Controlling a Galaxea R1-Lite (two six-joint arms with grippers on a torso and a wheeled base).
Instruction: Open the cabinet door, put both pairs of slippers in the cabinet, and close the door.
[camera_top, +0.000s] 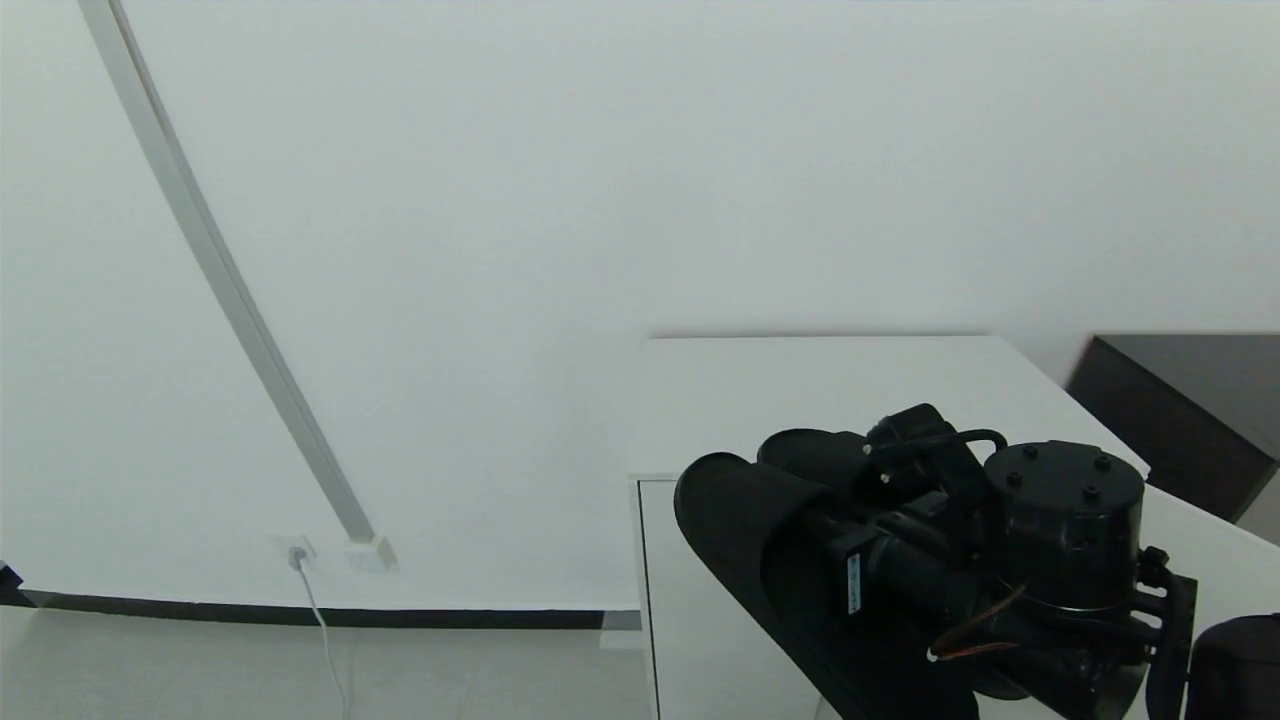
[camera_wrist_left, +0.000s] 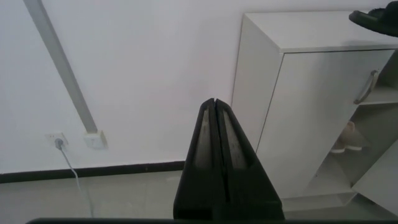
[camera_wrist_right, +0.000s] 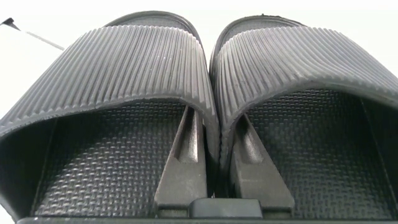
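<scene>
White cabinet (camera_top: 850, 400) stands by the wall, and you can see into it. Your right gripper (camera_wrist_right: 216, 124) holds the black slippers (camera_top: 740, 530) up over its top, fingers squeezing their two inner sides together. Your left gripper (camera_wrist_left: 214, 106) is pinched tight with nothing in it. Some pale slippers (camera_wrist_left: 348, 138) sit on a shelf inside.

The pair of black slippers (camera_top: 760, 540) clamped in the right gripper (camera_wrist_right: 214, 124) hangs over the white cabinet's (camera_top: 840, 400) top near its front edge, barring that approach. Left of the cabinet, the floor (camera_wrist_left: 124, 186) along the wall gives passage, where a cable (camera_wrist_left: 74, 174) hangs from a wall socket (camera_wrist_left: 57, 140). Beside the door panel (camera_wrist_left: 323, 106) and its handle (camera_wrist_left: 367, 87), open shelves show, one carrying light slippers (camera_wrist_left: 349, 138).
</scene>
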